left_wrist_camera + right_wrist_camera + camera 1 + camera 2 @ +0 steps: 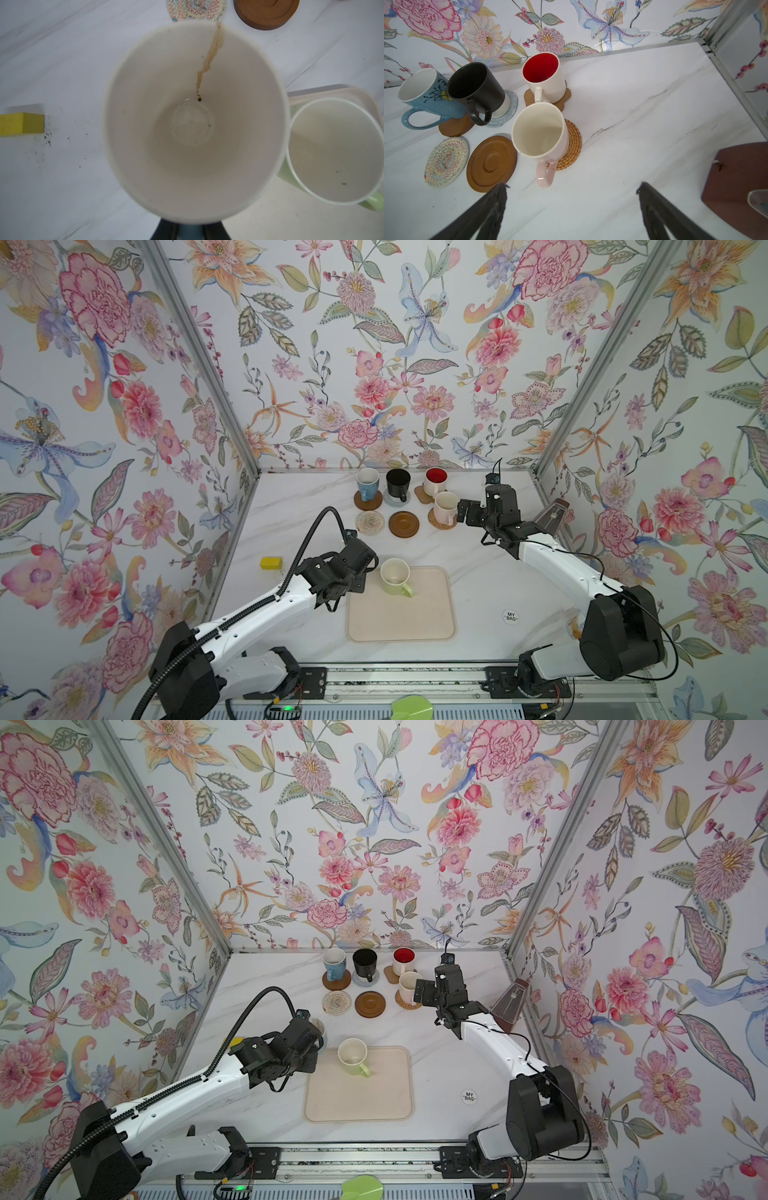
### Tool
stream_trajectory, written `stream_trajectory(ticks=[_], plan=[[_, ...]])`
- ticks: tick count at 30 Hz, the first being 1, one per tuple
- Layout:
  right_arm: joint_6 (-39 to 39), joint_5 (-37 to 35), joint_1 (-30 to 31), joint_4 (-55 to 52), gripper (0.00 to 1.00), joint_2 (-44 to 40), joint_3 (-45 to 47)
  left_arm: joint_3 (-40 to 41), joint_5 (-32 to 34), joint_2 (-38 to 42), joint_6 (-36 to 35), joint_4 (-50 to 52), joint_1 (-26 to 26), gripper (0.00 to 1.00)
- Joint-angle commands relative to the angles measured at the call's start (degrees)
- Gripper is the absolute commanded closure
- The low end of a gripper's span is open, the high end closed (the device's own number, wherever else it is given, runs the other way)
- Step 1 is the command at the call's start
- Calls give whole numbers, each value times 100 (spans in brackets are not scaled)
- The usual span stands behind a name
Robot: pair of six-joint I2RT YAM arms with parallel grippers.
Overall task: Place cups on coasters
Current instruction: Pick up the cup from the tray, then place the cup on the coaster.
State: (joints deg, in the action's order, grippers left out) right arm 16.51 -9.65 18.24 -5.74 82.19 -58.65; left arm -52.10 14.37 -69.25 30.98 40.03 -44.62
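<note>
Top views are showing us most of the job done. Along the back, the blue cup (pixel 367 483), black cup (pixel 398 483), red-lined cup (pixel 435 481) and pink cup (pixel 445 506) are each sitting on a coaster, the pink one on the rattan coaster (pixel 437 526). The woven coaster (pixel 370 522) and brown disc coaster (pixel 404 524) are lying bare, and the green cup (pixel 395 574) is waiting on the tray (pixel 415 622). The left pincer (pixel 309 1052) is by the tray's corner, with a second blue cup (pixel 321 1031) barely peeking out in a top view. The right pincer (pixel 460 512) is hanging just beside the pink cup.

Left wrist is filling in what that hides. We're looking straight down into the gripped cup, and the pincer is clamping shut on what looks like its blue handle, probably so it's riding upright. It's off the counter.

Right wrist is giving us the other missing bit: jaws standing wide apart, gripping nothing, clear of the pink handle.
</note>
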Motion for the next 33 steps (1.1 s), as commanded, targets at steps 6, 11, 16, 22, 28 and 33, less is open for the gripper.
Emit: stream_trajectory(ticks=[6,11,16,22,28,33], plan=[[25,-39,-65,-101,1,-233,117,-444,-119,-317,-653,-853,611,100],[19,-34,-78,-164,1,-416,152,-749,-143,-717,-970,-1041,899,100],[15,7,-96,-212,1,-509,156,-1113,-295,-1244,-1246,-1236,1130,100],[1,51,-128,-232,1,-536,117,-1557,-478,-1838,-1428,-1506,1356,100],[-7,93,-140,-226,1,-523,100,-2017,-678,-2513,-1538,-1628,1465,100],[-8,117,-170,-226,1,-507,100,-2327,-746,-2951,-1595,-1640,1569,100]])
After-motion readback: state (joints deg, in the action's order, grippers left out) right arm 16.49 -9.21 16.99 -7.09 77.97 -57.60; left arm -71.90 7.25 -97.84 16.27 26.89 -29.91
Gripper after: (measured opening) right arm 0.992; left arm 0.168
